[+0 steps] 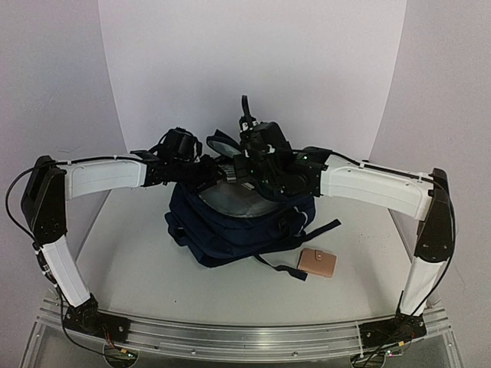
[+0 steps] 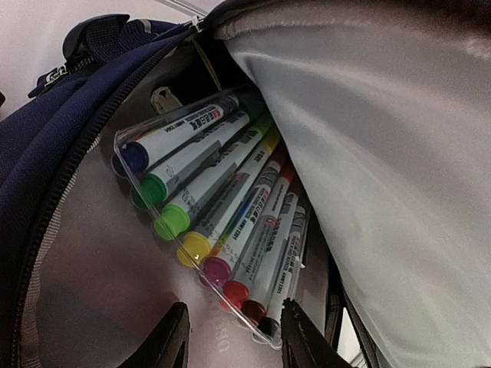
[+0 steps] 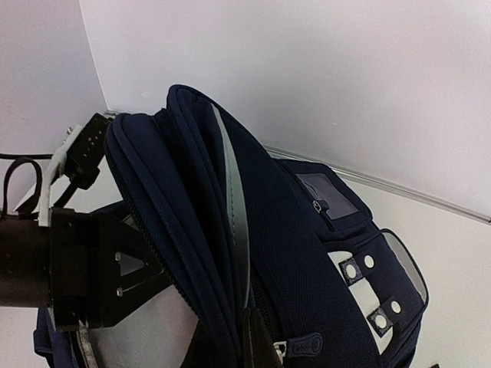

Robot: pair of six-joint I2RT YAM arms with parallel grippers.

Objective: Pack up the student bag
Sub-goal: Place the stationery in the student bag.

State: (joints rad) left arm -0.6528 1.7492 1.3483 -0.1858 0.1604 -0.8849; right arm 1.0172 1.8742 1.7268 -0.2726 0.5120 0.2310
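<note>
Seen from above, both end effectors merge into one dark clump over the student bag (image 1: 230, 230), which lies mid-table. The right end effector (image 1: 247, 157) is pressed together, but its own camera cuts off the fingers, so I cannot tell whether fabric is pinched. The left end effector (image 2: 234, 305) is spread inside the grey-lined opening, clamping nothing, at the near end of one clear case (image 2: 176, 116) holding eight markers (image 2: 222, 207). One tan wallet (image 1: 317, 262) lies on the table (image 1: 138, 261), near-right of the bag.
</note>
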